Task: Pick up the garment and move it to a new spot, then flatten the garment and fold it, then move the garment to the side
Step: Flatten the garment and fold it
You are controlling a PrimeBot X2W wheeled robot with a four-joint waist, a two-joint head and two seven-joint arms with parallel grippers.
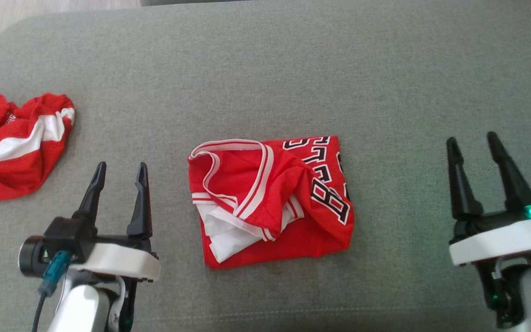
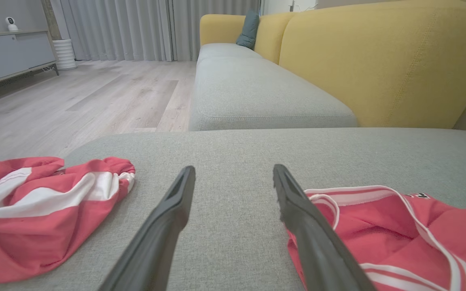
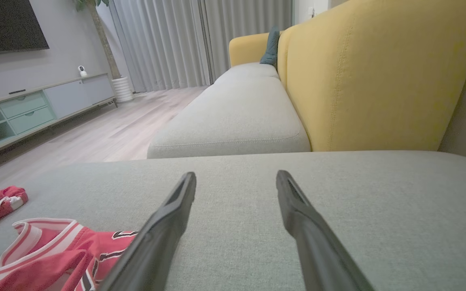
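Garment (image 1: pixel 270 203) lies between left fingers (image 1: pixel 141 203) and right fingers (image 1: pixel 459 184), touching neither.

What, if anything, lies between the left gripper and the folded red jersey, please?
Nothing visible: only bare grey cushion separates the left gripper from the jersey. The crumpled garment lies on the gripper's other side.

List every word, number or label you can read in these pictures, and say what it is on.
"B": black white-edged lettering on the red jersey; remaining letters folded, unreadable.
Small mark on the crumpled red-and-white garment: too small to read.
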